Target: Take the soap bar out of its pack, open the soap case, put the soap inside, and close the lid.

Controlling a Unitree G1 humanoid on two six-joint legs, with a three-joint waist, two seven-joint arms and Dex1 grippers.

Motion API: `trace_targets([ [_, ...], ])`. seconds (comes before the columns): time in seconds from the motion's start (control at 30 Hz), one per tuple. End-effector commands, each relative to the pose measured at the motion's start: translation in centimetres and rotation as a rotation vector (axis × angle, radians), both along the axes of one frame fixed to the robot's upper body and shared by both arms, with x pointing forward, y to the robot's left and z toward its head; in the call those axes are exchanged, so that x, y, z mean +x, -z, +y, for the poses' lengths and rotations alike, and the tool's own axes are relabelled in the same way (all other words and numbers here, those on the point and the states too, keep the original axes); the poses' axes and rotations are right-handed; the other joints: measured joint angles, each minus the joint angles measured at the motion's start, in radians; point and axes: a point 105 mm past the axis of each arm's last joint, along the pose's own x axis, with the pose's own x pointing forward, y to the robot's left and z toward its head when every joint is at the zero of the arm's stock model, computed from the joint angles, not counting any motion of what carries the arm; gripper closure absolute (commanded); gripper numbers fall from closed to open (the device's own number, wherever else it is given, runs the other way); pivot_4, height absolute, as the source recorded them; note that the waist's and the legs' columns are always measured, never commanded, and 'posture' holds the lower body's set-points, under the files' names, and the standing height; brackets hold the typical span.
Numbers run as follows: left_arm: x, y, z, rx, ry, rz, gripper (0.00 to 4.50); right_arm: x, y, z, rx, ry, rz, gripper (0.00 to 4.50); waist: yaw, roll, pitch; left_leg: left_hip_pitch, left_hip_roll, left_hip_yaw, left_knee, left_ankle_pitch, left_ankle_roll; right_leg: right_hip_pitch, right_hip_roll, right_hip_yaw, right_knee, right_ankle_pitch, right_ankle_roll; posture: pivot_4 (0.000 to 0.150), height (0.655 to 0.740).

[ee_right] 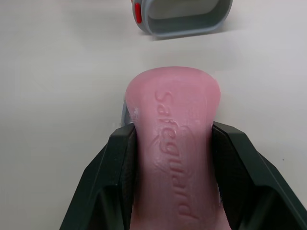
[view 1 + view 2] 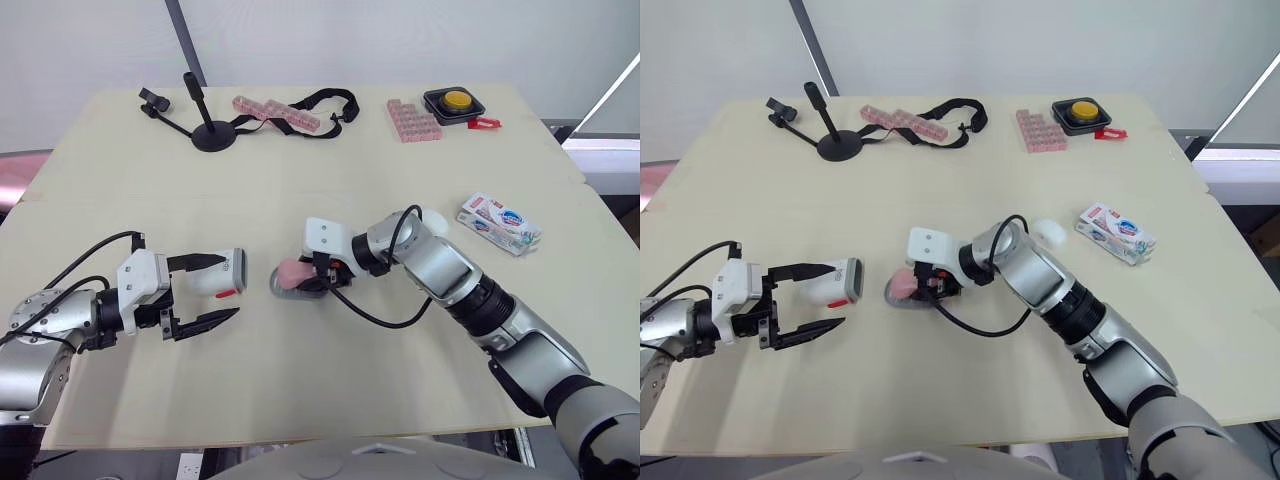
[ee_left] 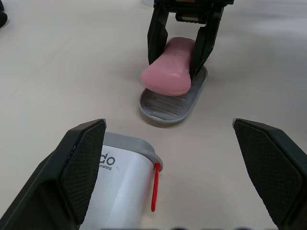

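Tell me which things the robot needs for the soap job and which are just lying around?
For the job: pink soap bar, grey soap tray, white case cover, soap pack.

Just lying about: black stand, black strap, pink blocks, yellow button.

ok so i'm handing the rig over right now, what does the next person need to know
Left gripper: open, beside the lid, which lies on the table apart from the tray.
Right gripper: shut on the soap, holding it tilted just over the tray.
The pack lies on the table to the robot's right.
Done: soap out of the pack, lid off the tray.
Left: set the soap in the tray, let go, put the lid on.
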Motion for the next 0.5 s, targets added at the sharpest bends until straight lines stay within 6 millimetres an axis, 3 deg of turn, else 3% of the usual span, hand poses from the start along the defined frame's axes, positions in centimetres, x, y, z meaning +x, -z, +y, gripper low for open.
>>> trace_targets([
  [0.03, -0.27, -0.93, -0.56, -0.016, 0.029, -0.029, 0.00, 0.09, -1.06, 0.52, 0.020, -0.019, -0.038, 2.75, 0.000, 0.000, 0.000, 0.000, 0.000, 0.000, 0.000, 0.000, 0.000, 0.000, 0.000, 0.000, 0.000, 0.000, 0.000, 0.150, 0.7400],
  [0.5, -0.51, -0.68, -0.71, -0.009, 0.021, -0.022, 0.00, -0.46, -1.16, 1.23, 0.030, -0.035, -0.004, 2.75, 0.000, 0.000, 0.000, 0.000, 0.000, 0.000, 0.000, 0.000, 0.000, 0.000, 0.000, 0.000, 0.000, 0.000, 0.000, 0.150, 0.7400],
])
